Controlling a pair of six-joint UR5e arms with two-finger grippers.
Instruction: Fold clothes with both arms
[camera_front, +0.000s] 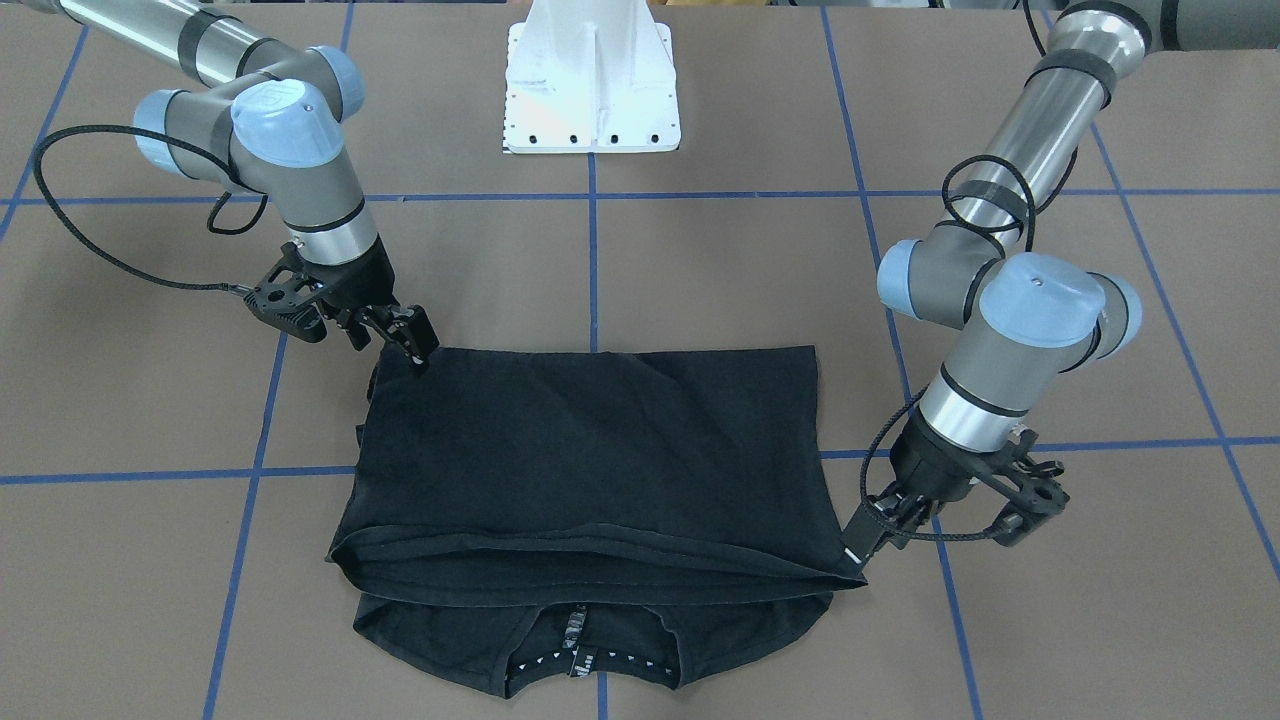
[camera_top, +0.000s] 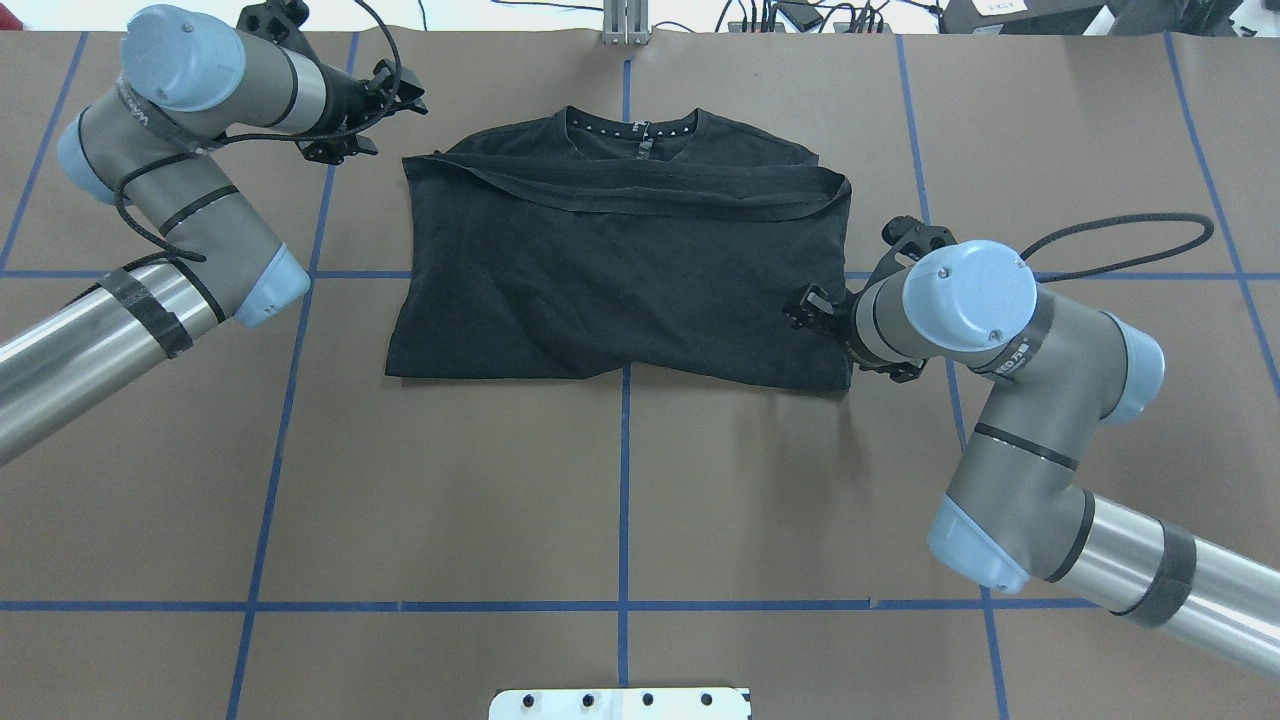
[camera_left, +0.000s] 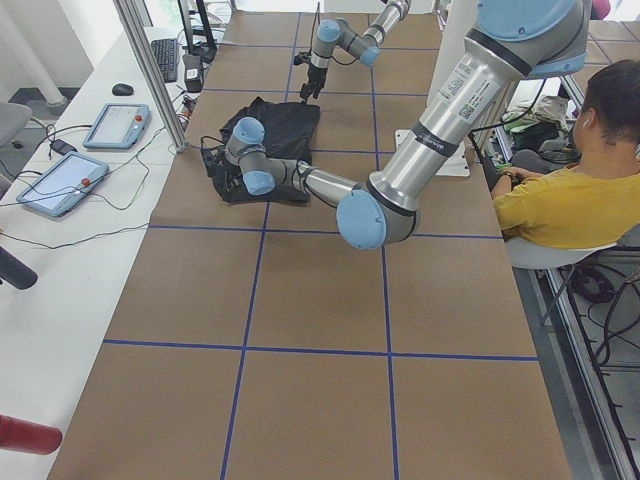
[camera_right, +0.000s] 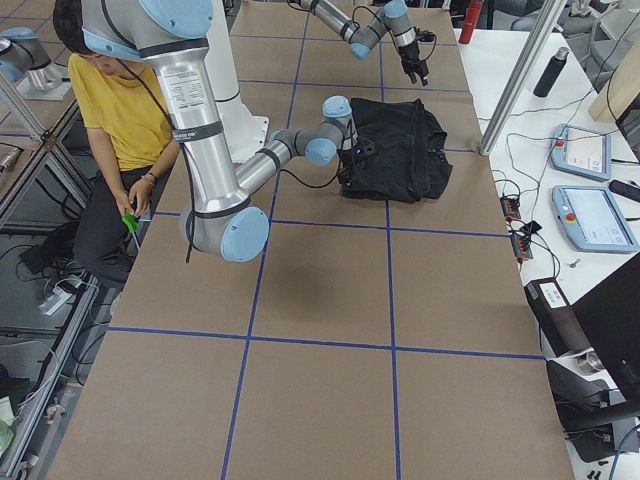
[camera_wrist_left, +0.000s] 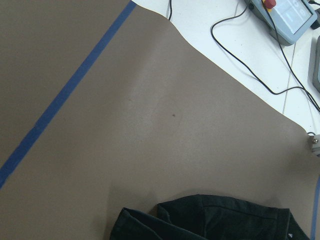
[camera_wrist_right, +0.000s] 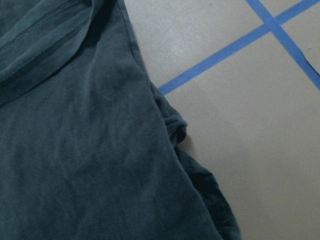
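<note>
The black T-shirt (camera_front: 590, 460) lies flat on the brown table. Its hem is folded up to just below the collar (camera_top: 635, 125), and its print is hidden. It also shows in the overhead view (camera_top: 620, 290). My left gripper (camera_front: 856, 550) is at the folded hem's corner on my left and appears above that corner in the overhead view (camera_top: 403, 93). My right gripper (camera_front: 415, 345) is at the fold's corner on my right and over the shirt's right edge in the overhead view (camera_top: 805, 305). No cloth looks lifted. Both grippers are open. The wrist views show the shirt's edge (camera_wrist_left: 210, 220) and cloth close up (camera_wrist_right: 90, 150), but no fingers.
The white pedestal base (camera_front: 592, 90) stands at the robot's side of the table. Blue tape lines (camera_top: 625, 480) grid the brown surface. An operator in yellow (camera_left: 560, 200) sits beside the base. Teach pendants (camera_right: 580, 150) and cables lie on the white bench beyond the shirt.
</note>
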